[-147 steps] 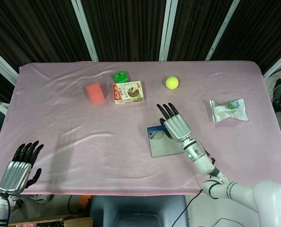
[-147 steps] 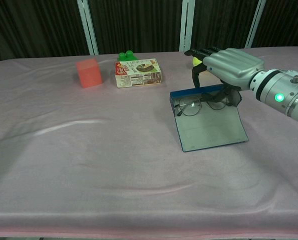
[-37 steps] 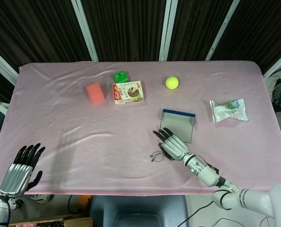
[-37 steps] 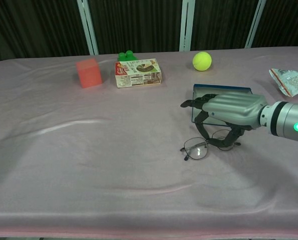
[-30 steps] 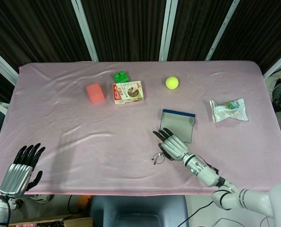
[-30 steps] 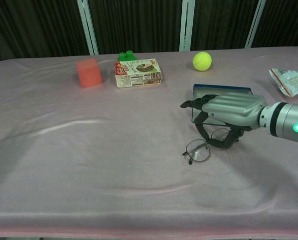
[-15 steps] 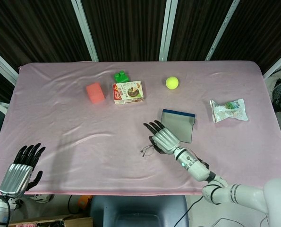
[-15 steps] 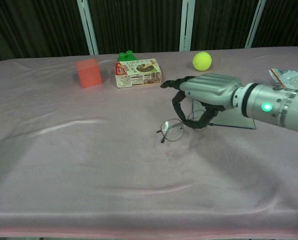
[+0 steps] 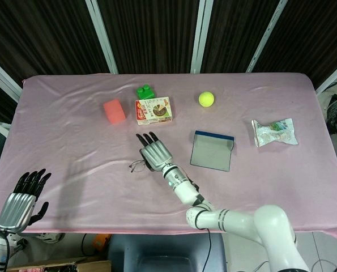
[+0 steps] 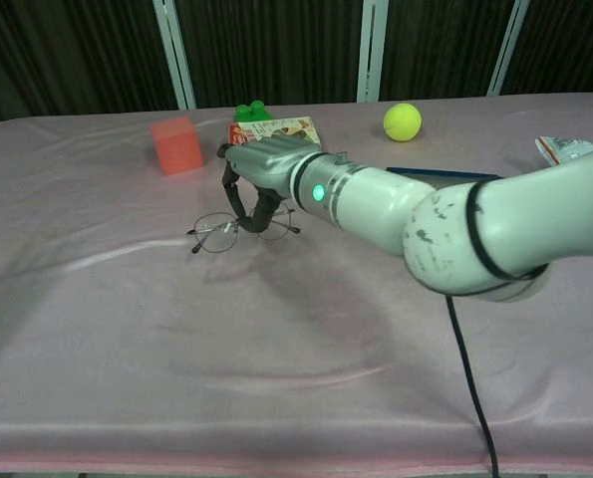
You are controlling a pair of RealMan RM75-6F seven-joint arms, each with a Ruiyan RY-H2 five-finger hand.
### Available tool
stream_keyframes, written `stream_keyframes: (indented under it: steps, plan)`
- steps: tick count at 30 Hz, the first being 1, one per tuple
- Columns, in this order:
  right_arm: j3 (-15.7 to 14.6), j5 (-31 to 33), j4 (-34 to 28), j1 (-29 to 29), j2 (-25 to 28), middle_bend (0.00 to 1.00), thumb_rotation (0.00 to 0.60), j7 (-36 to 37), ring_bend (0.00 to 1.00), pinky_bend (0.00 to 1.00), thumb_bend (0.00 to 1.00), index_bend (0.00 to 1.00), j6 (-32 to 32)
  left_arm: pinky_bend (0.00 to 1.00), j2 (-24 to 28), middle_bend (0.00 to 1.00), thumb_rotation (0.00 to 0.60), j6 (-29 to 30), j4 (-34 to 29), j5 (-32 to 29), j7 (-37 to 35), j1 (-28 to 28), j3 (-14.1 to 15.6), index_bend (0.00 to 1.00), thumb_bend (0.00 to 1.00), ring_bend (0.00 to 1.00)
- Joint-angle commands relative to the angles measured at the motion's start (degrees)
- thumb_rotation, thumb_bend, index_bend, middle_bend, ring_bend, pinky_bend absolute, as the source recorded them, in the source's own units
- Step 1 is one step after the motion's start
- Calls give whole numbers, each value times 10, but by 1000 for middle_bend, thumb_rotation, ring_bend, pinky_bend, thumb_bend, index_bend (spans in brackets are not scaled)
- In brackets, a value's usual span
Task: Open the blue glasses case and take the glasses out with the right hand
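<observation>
Head view, right hand: the right hand [image 9: 156,153] had carried well to the left of where it hovered half a second before, fingers curled down on the glasses [image 9: 137,165].
Head view, case: the blue glasses case [image 9: 212,151] lay open and empty, now well apart from the hand.
Head view, left hand: the left hand [image 9: 22,202] stayed at the near table corner, fingers apart, holding nothing.
Chest view, grip: the right hand [image 10: 261,171] pinched the frame's bridge; the glasses [image 10: 238,227] hung just above the pink cloth [image 10: 97,319].
Chest view, neighbours: red block [image 10: 176,144] and snack box [image 10: 288,128] sat just behind.
Task meaning: removal looked done; only setting down seemed left.
</observation>
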Motion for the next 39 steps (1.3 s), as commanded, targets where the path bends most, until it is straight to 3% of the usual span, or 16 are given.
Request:
stream_keyframes:
  steps: [1,8,10,13,16,19,21,24,27,31,35,39]
  plan:
    - [11,22,49,33,-42,63,600,-15,0,0,621,505,-13,0,1,0,600,-1,0,0,-2,0,0,0,401,0]
    - [5,33,70,42,-56,61,600,-18,0,0,621,417,-11,0,4,0,600,8,-2,2,-5,3,1,0,400,0]
    - [2,28,46,34,-42,58,600,-14,0,0,621,359,1,0,4,0,600,9,-2,3,-5,3,1,0,400,0]
    - [-13,3,-36,1,10,37,600,-6,0,0,621,267,34,0,4,0,600,10,-1,5,-6,3,2,0,400,0]
    - [-50,-33,-170,-58,101,3,600,-8,0,0,572,191,87,0,4,0,600,13,-1,9,-7,4,3,0,400,0]
    - [-106,-77,-321,-132,218,0,600,-18,0,0,495,133,154,0,5,0,600,18,-2,13,-7,6,5,0,400,0]
    - [-155,-107,-417,-187,303,0,600,-24,0,0,460,50,202,0,4,0,600,21,-3,14,-6,7,4,0,400,0]
    - [-232,-183,-495,-269,398,0,600,-13,0,0,454,0,285,0,2,0,600,23,-4,12,0,9,3,0,400,0]
    - [-306,-248,-507,-352,452,0,600,20,0,0,454,0,363,0,3,0,600,36,-8,13,1,14,1,0,409,0]
    - [-356,-297,-463,-448,476,0,600,103,0,0,454,0,452,0,4,0,600,55,-8,15,0,23,-1,0,413,0]
    - [-351,-316,-389,-520,460,0,600,172,0,0,454,0,531,0,6,0,600,60,-10,20,0,26,0,0,413,0]
    - [-337,-338,-392,-534,471,0,600,194,0,0,452,0,546,0,7,0,600,58,-10,27,-1,25,4,0,413,0]
